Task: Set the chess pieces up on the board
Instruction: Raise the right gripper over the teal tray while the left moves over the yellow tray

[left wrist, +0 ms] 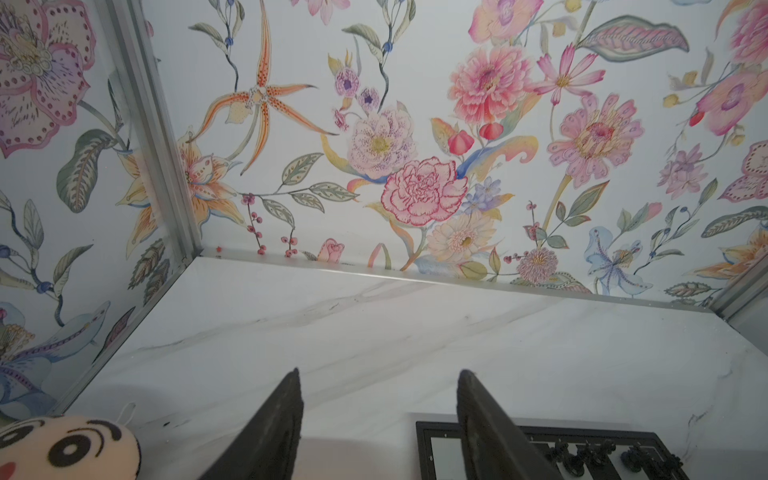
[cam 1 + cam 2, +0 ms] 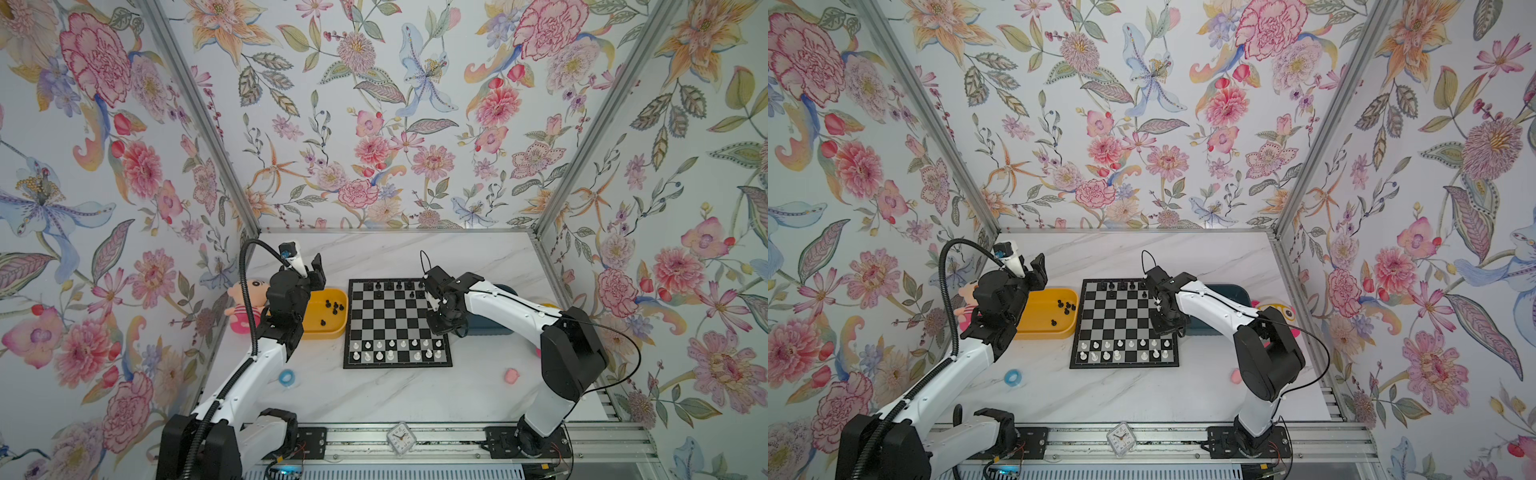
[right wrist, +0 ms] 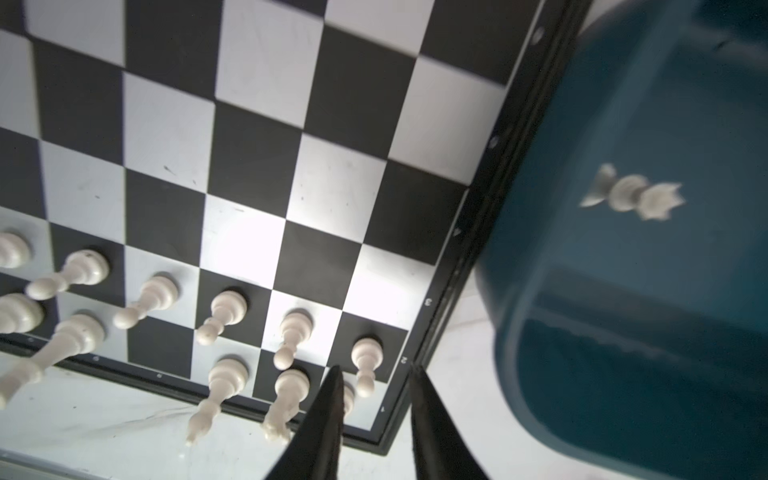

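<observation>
chess pieces (image 2: 392, 343) lie in three places, all read against the board (image 2: 397, 316). furthest left of the board a plush toy (image 2: 243, 307) lies idle, no part of the job. just beside the board's left edge, the yellow tray (image 2: 324, 332) holds a handful of loose black pieces (image 2: 334, 306), likely the stock for that side. the left jaws hang above that tray's end, near the board's far-left corner. they are spread apart and empty, pointing away over the bare tabletop (image 1: 374, 332). that looks like a waiting pose, lifted clear so nothing gets knocked.

on the board itself, black men (image 2: 388, 286) stand along the far row with gaps. white fills the two near rows except for one square in the nearest row. the right jaws hover over the board's right side, tips aimed toward its near-right corner, parted with nothing between them. just right of the board, the blue tray (image 3: 623, 353) holds a white crowned piece (image 3: 631, 195) on its side, probably meant for that gap.
</observation>
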You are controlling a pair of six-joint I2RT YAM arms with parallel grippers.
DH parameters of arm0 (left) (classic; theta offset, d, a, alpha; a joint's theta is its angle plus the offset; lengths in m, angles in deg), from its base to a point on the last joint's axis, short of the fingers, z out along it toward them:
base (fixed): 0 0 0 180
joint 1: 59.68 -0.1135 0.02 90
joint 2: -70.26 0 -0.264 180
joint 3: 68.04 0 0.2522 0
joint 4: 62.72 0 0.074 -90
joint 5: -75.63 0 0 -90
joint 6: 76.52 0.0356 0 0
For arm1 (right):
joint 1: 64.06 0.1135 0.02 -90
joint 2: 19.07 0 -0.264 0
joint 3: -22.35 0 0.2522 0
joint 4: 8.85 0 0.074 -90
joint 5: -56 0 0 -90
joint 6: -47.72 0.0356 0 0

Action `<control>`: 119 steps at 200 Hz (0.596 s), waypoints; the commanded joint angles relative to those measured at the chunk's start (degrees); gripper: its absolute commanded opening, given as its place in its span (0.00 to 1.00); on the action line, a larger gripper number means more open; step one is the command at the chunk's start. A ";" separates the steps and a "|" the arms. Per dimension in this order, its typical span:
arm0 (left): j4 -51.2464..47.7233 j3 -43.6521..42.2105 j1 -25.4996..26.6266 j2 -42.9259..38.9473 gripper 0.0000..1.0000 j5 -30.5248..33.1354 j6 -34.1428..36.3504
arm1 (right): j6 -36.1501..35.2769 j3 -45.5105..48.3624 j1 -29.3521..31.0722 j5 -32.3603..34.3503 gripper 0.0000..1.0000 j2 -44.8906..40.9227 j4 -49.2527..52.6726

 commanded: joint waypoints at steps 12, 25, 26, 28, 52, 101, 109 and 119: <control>-8.03 4.54 -0.61 2.11 0.60 2.38 0.59 | -3.11 -5.51 -3.77 3.15 0.31 -5.04 1.87; -10.31 5.73 -0.64 2.71 0.61 2.60 0.79 | -4.21 -7.14 -4.78 3.89 0.31 -5.80 1.78; -10.53 5.82 -0.62 2.73 0.61 2.63 0.84 | -4.34 -7.25 -4.80 3.97 0.32 -5.82 1.80; -10.83 6.06 -0.61 2.81 0.61 2.79 0.88 | -4.55 -7.48 -4.99 4.13 0.32 -5.90 1.75; -16.07 8.91 -0.63 4.33 0.61 3.13 1.39 | -6.01 -8.85 -6.92 4.69 0.32 -6.70 -0.18; -31.32 19.14 -1.68 13.44 0.61 1.03 1.09 | -5.25 -8.15 -11.89 -0.72 0.31 -8.48 -13.70; -34.27 21.05 -2.05 14.91 0.61 -0.05 2.30 | -5.58 -8.31 -12.47 -1.48 0.31 -8.48 -14.84; -38.85 23.58 -2.33 16.89 0.62 0.68 3.46 | -5.91 -8.64 -13.15 -1.89 0.31 -8.52 -15.52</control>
